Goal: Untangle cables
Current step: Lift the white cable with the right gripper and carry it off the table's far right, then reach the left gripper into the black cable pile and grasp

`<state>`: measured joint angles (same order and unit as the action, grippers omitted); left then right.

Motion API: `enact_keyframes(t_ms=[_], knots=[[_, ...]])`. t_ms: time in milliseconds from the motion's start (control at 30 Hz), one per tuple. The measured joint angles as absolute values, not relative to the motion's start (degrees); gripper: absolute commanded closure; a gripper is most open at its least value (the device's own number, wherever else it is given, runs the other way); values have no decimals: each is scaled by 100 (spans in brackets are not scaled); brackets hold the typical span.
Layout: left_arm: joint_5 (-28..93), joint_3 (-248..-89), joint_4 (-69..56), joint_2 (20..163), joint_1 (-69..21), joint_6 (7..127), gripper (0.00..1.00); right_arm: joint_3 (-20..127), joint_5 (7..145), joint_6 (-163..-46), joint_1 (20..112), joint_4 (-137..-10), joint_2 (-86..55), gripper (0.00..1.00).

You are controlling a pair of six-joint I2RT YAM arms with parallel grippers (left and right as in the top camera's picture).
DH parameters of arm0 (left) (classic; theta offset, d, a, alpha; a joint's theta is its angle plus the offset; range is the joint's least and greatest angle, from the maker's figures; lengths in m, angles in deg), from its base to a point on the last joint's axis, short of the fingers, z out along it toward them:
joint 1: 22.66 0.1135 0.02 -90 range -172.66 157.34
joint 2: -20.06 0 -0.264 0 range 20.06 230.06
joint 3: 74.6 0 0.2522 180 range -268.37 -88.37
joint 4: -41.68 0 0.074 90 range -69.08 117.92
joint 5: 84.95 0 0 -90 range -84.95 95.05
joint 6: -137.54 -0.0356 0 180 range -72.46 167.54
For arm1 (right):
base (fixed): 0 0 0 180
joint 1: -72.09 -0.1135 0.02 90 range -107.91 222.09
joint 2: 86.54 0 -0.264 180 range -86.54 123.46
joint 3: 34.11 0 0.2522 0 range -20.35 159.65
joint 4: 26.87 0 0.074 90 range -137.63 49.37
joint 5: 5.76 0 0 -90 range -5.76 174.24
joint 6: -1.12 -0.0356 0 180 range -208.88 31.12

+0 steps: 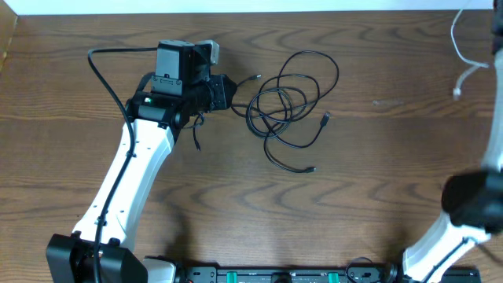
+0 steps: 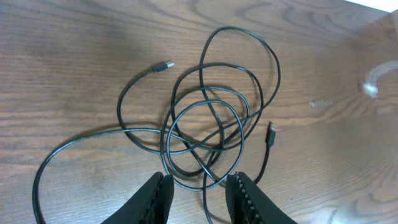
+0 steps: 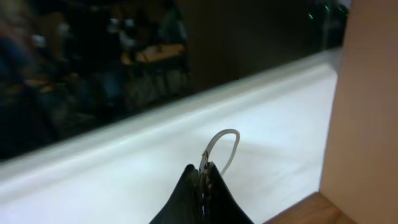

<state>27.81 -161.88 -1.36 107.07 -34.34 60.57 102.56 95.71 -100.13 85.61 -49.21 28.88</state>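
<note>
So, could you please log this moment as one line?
left gripper: open over black cables | right gripper: shut on white cable | black cables: tangled

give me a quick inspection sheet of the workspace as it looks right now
surface: wooden table, brown grain.
job's things: black cables in one looped tangle mid-table; white cable apart from them, at the far right edge.
clutter: one pale speck, too small to identify.
grippers: left claw open at the tangle's edge; right claw shut on the white cable.
cables: thick black arm cord arching off the left arm.
surroundings: white ledge beyond the table.
</note>
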Motion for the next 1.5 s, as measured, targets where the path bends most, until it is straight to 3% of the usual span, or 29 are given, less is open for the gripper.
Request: enact_keyframes(t_ms=[200,367,433,567,600,1033,1500], knots=[[2727,-16188,-101,10707,-3434,6060,67,10254,9667,-10010,8832,-3852,4300,99],[2718,-16188,-101,10707,-3434,6060,67,10248,9674,-9999,8858,-3843,5073,96],[2718,-16188,-101,10707,-3434,6057,67,10241,9669,-9989,8852,-3926,5277,78],[2718,-16188,-103,10707,-3434,6060,67,10239,9669,-9989,8852,-4230,5467,7],[2716,-16188,-101,10707,-3434,6060,67,10237,9674,-9991,8852,-4313,5486,1],[2718,-16188,-99,10707,-3434,6060,67,10226,8841,-9973,8876,-5786,5390,1],[2716,-16188,-173,10707,-3500,5878,66,10258,6865,-9973,8725,-8543,3106,1]])
